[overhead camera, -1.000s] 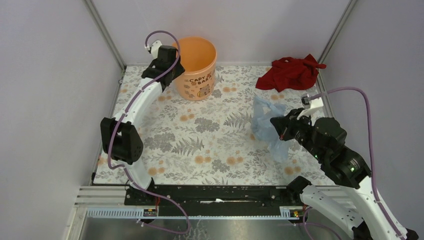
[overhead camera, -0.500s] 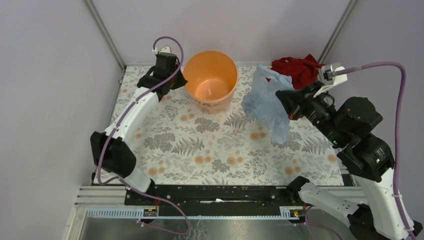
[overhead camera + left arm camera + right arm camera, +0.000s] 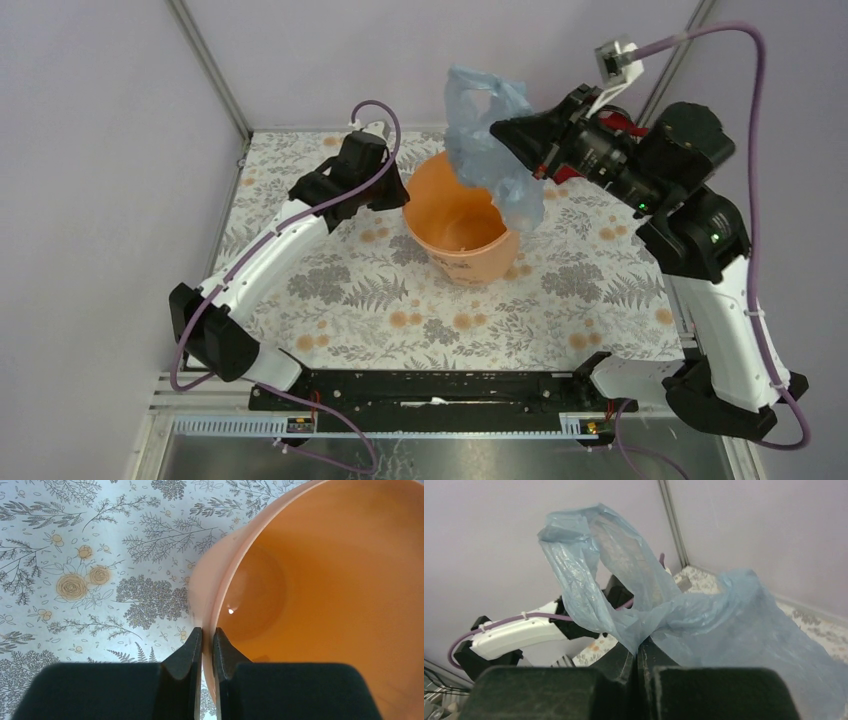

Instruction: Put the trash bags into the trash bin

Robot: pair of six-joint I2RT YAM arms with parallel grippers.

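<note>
Pinching one blue bag [image 3: 480, 110], right gripper [image 3: 637, 650] hangs above one orange bin [image 3: 470, 258]; left gripper [image 3: 206, 635] clamps its rim.

The pincer [image 3: 207, 636] is closed on the rim of the orange bin [image 3: 325, 580]. Its two dark fingers [image 3: 186, 657] stand close together with only the thin wall between them, one on the outside of the wall and one on the inside. The bin fills the right side, and its smooth inner wall and round floor are visible, with one small bright spot of light. On the left lies the table [image 3: 75, 555], covered with printed flowers and ferns.
</note>
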